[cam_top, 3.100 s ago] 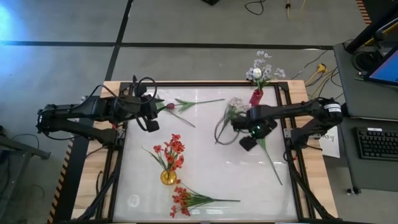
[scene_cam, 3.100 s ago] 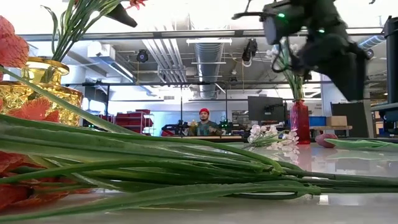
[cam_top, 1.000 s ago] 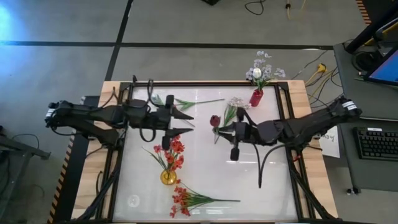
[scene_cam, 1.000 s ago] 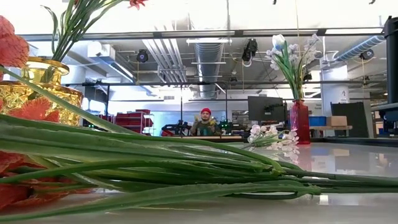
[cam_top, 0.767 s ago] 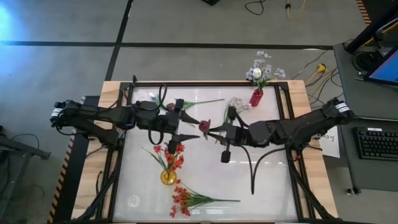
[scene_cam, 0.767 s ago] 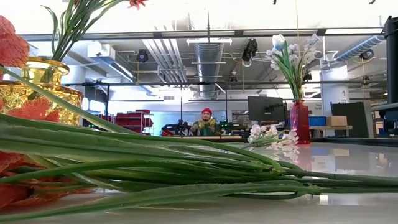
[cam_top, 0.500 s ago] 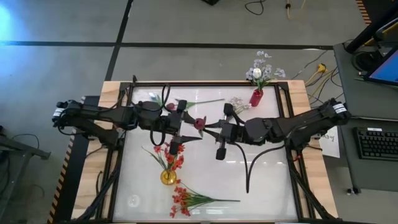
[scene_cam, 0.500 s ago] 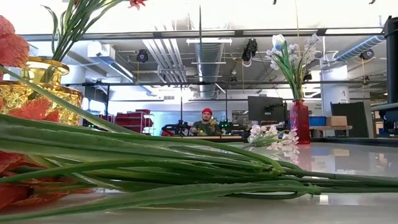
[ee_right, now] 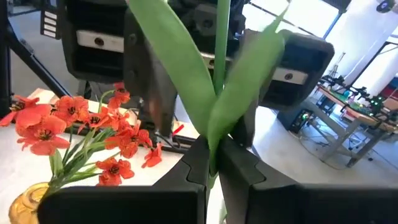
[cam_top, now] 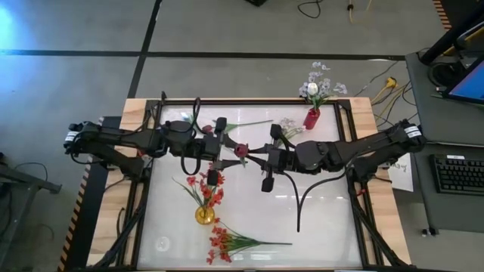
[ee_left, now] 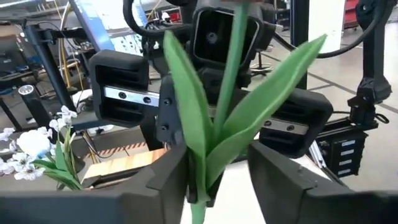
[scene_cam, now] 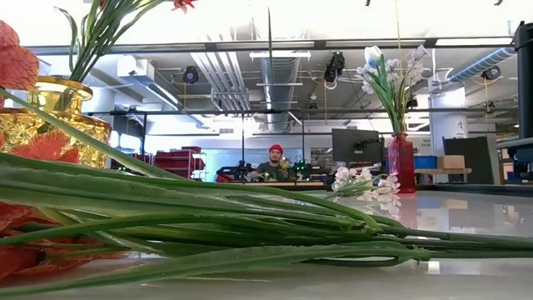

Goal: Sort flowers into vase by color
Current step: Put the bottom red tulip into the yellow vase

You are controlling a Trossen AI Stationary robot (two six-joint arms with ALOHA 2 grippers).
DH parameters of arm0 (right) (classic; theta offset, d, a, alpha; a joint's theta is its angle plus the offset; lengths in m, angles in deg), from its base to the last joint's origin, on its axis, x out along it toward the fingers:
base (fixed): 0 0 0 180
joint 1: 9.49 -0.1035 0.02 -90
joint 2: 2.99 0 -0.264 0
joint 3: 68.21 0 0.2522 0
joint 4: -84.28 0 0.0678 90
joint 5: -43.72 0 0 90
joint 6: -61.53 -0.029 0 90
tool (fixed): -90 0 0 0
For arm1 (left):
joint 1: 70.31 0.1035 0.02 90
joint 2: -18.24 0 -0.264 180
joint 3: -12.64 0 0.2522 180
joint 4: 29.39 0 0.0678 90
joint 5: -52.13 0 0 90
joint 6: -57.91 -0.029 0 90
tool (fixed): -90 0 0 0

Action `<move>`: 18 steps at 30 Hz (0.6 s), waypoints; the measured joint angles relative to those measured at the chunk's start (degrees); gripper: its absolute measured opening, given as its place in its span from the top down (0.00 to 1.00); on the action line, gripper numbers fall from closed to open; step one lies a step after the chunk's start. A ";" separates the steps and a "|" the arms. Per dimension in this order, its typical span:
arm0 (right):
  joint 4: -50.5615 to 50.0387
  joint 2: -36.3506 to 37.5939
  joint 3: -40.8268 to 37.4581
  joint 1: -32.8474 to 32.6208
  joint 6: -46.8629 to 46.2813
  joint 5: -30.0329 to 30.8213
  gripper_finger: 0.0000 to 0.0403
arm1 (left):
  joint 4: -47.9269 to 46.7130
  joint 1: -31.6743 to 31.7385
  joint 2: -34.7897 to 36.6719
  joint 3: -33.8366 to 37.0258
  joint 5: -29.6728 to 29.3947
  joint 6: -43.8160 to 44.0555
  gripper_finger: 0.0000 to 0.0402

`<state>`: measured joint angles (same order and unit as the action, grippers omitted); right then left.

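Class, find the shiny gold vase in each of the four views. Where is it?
High view: shiny gold vase, lower centre-left of the table.
Low view: far left.
Left wrist view: not in it.
Right wrist view: under the red-orange blossoms, at.
Shared landmark: those blossoms standing in it.

- A grey concrete floor (cam_top: 227, 30) crossed by dark tape lines surrounds the wooden-edged white table (cam_top: 249, 227).
- A dark desk with a black keyboard (cam_top: 460, 174) stands just beside the table.
- Beyond the table, silver ceiling ducts (scene_cam: 279, 75) hang above a seated person in a red cap (scene_cam: 276, 163).
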<state>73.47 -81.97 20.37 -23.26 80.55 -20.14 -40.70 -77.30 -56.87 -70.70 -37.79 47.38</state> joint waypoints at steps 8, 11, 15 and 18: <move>-0.12 0.00 0.00 0.19 -0.25 0.36 0.95 | 1.84 0.02 0.04 0.00 -2.16 0.36 0.91; -0.19 0.00 -0.02 0.28 -1.23 -0.30 0.89 | 1.90 0.02 0.04 0.00 -2.71 0.54 0.98; -0.92 0.08 -0.07 0.28 -2.53 -0.25 0.75 | 2.03 0.00 0.07 0.00 -2.67 2.45 0.98; -1.92 0.60 -0.11 0.26 -3.48 -0.25 0.65 | 2.00 0.02 0.28 0.00 -2.69 3.99 0.99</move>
<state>71.55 -81.37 20.27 -23.01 77.07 -20.39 -38.71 -77.28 -56.59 -70.70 -40.48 51.37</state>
